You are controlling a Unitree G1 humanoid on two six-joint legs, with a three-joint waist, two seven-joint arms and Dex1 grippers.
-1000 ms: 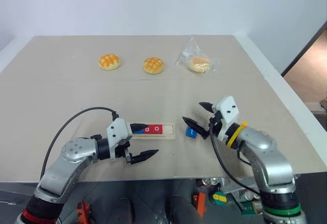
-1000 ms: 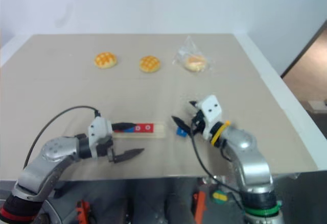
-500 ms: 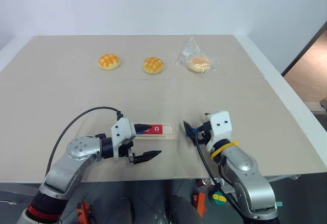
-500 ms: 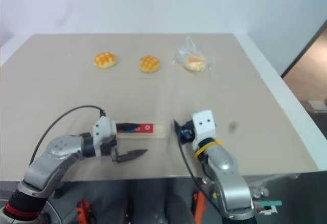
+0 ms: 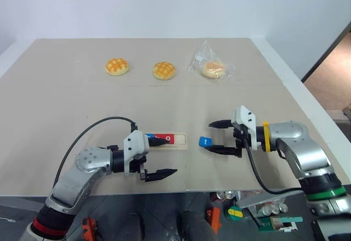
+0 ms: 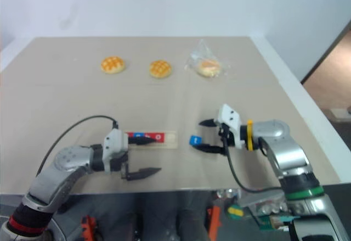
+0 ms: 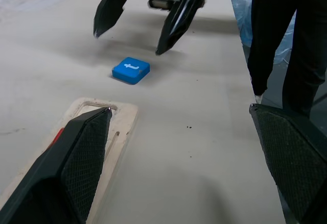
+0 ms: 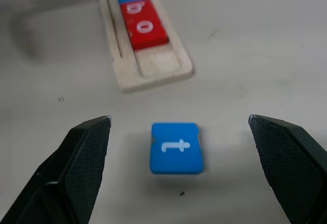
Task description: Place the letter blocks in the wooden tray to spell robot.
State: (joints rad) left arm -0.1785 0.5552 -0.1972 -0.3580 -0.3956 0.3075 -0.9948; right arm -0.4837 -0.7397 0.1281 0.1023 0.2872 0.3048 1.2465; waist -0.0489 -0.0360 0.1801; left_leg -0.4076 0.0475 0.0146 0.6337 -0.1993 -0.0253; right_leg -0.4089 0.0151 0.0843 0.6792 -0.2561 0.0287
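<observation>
The wooden tray (image 5: 181, 141) lies near the table's front edge with red and blue letter blocks (image 8: 145, 27) in its groove; its right end slot is bare. A blue block with a white t (image 5: 205, 141) lies flat on the table just right of the tray. My right gripper (image 5: 209, 136) reaches in from the right and stands open, its fingertips on either side of the t block without touching it. My left gripper (image 5: 164, 156) is open too, one finger (image 5: 156, 140) over the tray's blocks, the other nearer the table's front edge.
Two golden buns (image 5: 117, 66) (image 5: 164, 70) and a bun in a clear bag (image 5: 211, 67) sit at the back of the table. The table's front edge (image 5: 186, 190) runs close below both grippers. A person's legs (image 7: 286, 40) stand just off the table's front edge.
My right arm has swung out to the right and turned, so its open gripper now points left at the t block. The left gripper has hardly moved.
</observation>
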